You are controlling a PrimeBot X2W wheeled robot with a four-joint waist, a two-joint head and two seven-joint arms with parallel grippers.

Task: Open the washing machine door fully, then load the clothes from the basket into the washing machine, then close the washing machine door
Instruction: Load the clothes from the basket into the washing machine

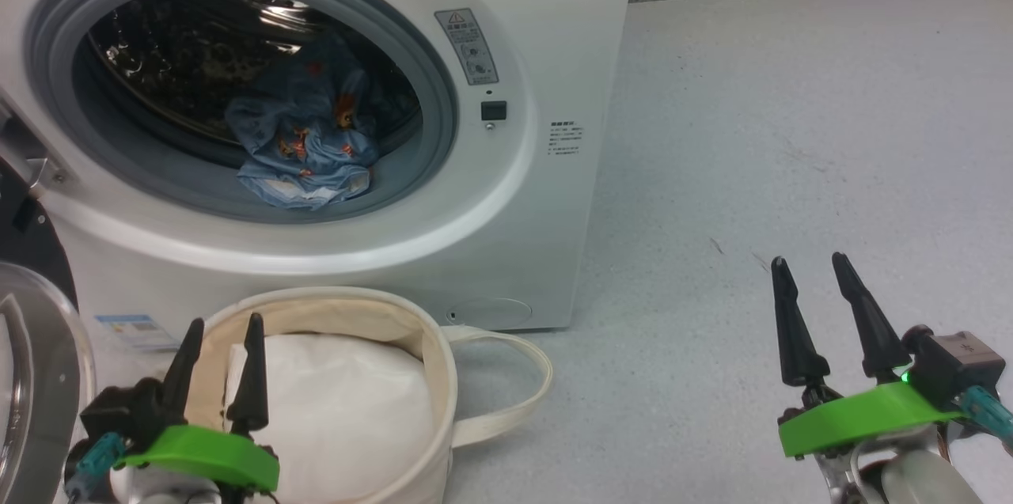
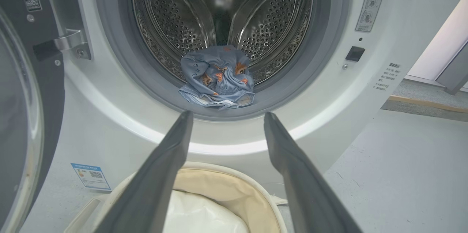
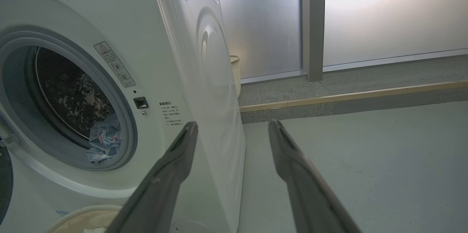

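Item: clothes at gasket lip. L gripper, R gripper parted, empty. I risk washing machine door pinching fabric.

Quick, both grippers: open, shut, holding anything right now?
Left gripper: jaws open, holding nothing, by the round cream canvas basket.
Right gripper: jaws open, holding nothing, over the grey floor.

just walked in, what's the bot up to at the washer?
Laundry loading, near the end. The washing machine door is swung open to the left. The clothes lie at the front of the drum of the washing machine, partly on the grey ring. The basket in front holds a white bundle. The left tool hangs open above the basket, and the right tool is open over the floor. Neither holds anything. The door is not yet closed.
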